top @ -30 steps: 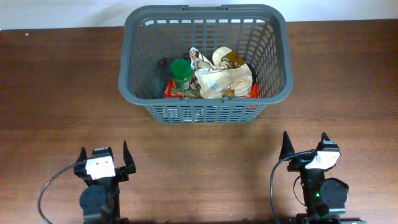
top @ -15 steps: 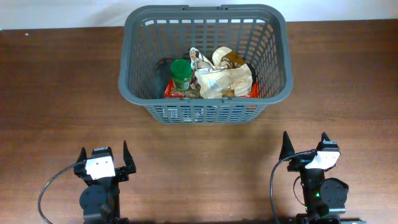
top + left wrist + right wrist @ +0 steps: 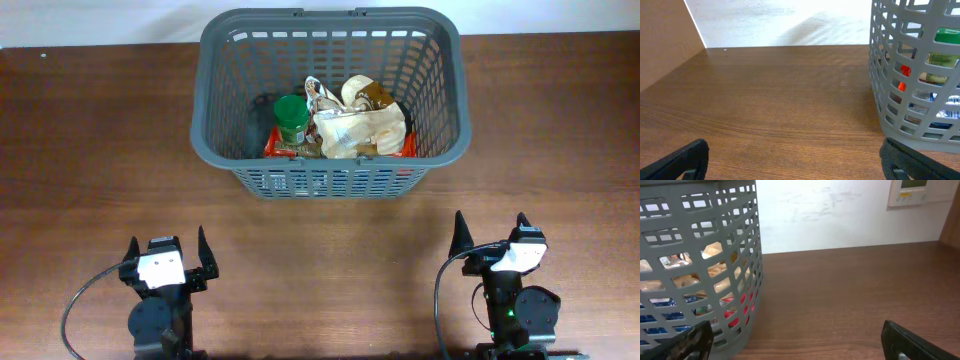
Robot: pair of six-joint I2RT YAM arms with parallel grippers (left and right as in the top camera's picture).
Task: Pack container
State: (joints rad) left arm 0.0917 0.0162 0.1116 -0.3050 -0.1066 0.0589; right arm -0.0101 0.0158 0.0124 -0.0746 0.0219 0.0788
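Observation:
The dark grey basket (image 3: 220, 150) stands at the far middle of the wooden table. It holds a green-lidded jar (image 3: 292, 116), crumpled beige and silver snack bags (image 3: 355, 125) and a red packet (image 3: 274, 147). Its slotted wall shows at the right of the left wrist view (image 3: 890, 105) and at the left of the right wrist view (image 3: 747, 245). My left gripper (image 3: 167, 247) is open and empty at the near left. My right gripper (image 3: 491, 233) is open and empty at the near right. Both are well short of the basket.
A white wall runs behind the table's far edge (image 3: 785, 22). A wall thermostat (image 3: 912, 191) shows at the upper right of the right wrist view. A brown side panel (image 3: 662, 45) rises at the table's left.

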